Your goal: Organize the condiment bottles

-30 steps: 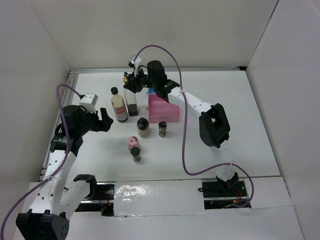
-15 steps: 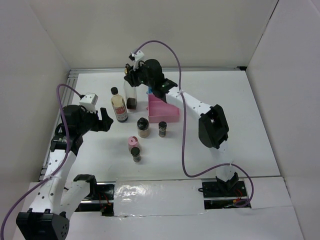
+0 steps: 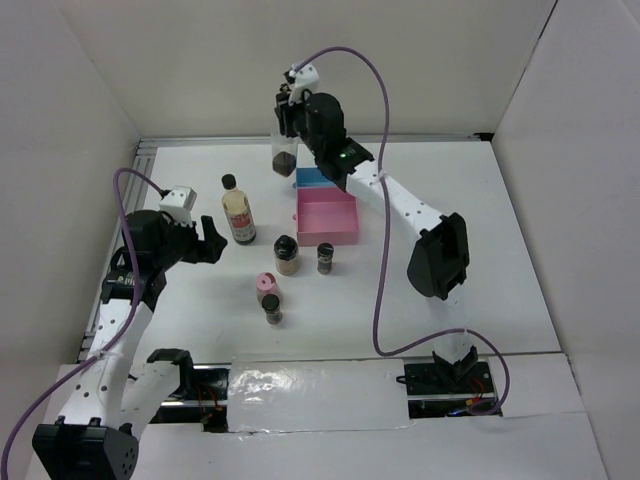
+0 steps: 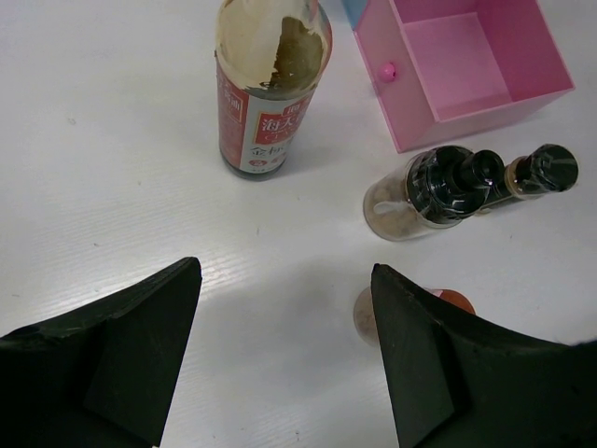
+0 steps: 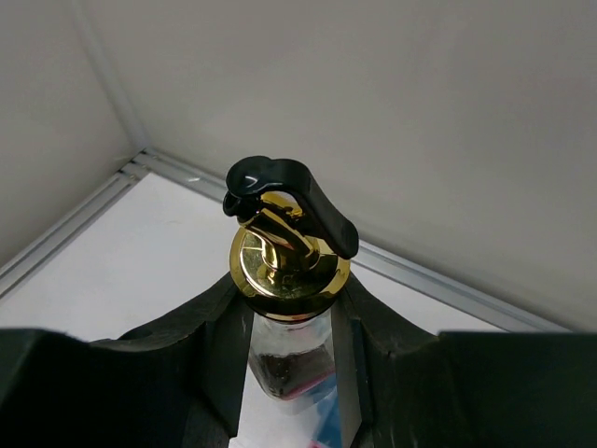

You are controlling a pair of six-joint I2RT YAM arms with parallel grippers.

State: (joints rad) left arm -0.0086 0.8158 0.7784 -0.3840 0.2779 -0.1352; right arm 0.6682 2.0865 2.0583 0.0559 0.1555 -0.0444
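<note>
- The tan-label bottle [image 3: 238, 212] stands upright just to the right of the left gripper [image 3: 207, 243], whose jaws are spread wide and hold nothing.
- The small jars [image 3: 286, 255], four of them, stand in a loose group near the pink tray [image 3: 300, 222].
- The gold-spout bottle [image 3: 284, 155] hangs upright above the table, clamped at its neck in the right gripper [image 3: 287, 138]. It is beside the far-left corner of the blue tray [image 3: 318, 177]. I judge that the next move is a short shift to the right, then straight down.

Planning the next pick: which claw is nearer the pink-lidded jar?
Left. The left claw hovers open just left of the jar; the right claw is far back, holding the gold-spout bottle.
</note>
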